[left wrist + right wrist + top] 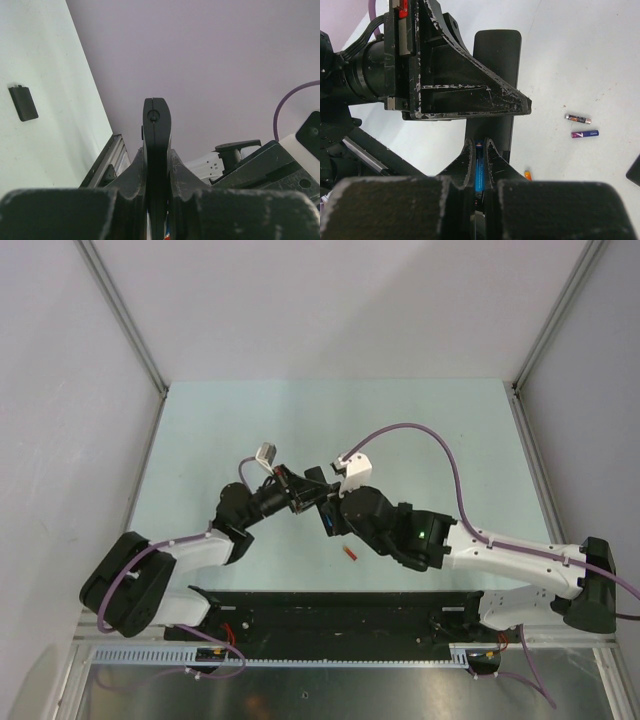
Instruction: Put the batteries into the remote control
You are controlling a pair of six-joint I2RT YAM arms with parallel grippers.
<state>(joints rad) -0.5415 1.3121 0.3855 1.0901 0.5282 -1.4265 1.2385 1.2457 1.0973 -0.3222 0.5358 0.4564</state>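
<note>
My left gripper is shut on the remote control, a slim black bar seen edge-on between its fingers. In the right wrist view the remote control runs away from the camera under the left gripper's fingers. My right gripper is shut on a bright blue battery, held lengthwise right above the remote's near end. Both grippers meet at mid-table, left gripper, right gripper. Three loose batteries lie on the table: a red-orange one, a silvery-dark one and a purple-blue one.
A small flat black cover plate lies on the pale table, apart from the grippers. The red-orange battery rests just in front of the right wrist. Grey walls and metal rails bound the table.
</note>
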